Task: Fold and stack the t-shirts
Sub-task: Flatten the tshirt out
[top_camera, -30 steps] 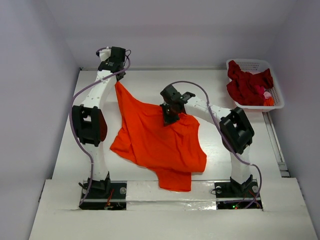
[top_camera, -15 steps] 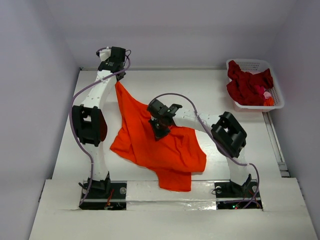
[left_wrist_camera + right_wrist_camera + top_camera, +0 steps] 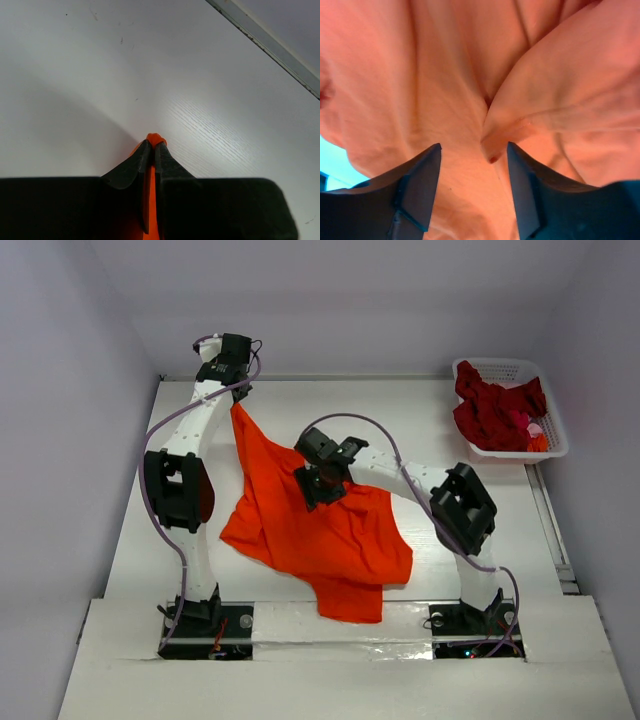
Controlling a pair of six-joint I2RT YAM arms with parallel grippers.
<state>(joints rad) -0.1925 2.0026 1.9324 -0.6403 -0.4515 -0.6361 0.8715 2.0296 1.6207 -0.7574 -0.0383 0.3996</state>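
Top external: your orange t-shirt (image 3: 310,540) lies spread and rumpled across the middle of the table (image 3: 430,410). Its near end laps onto the strip between the two arm bases. Its far-left corner is drawn out into a narrow point running toward the far-left of the table.

That corner is in the left gripper (image 3: 233,402). On left wrist the fingertips (image 3: 141,159) are pressed together with a sliver of orange cloth pinched between them, a small nub poking out past the tips, bare tabletop beyond.

The right gripper (image 3: 318,490) sits over the far-middle part of the same shirt. On right wrist its fingers (image 3: 422,180) stand apart, and orange cloth fills nearly the whole view. A raised fold ends in the gap between them; neither finger is clamping it. You can't tell from these views whether the tips touch the cloth.

The dark red t-shirts (image 3: 495,412) are heaped in the white basket (image 3: 510,367) at the far-right corner, well apart from the orange one.
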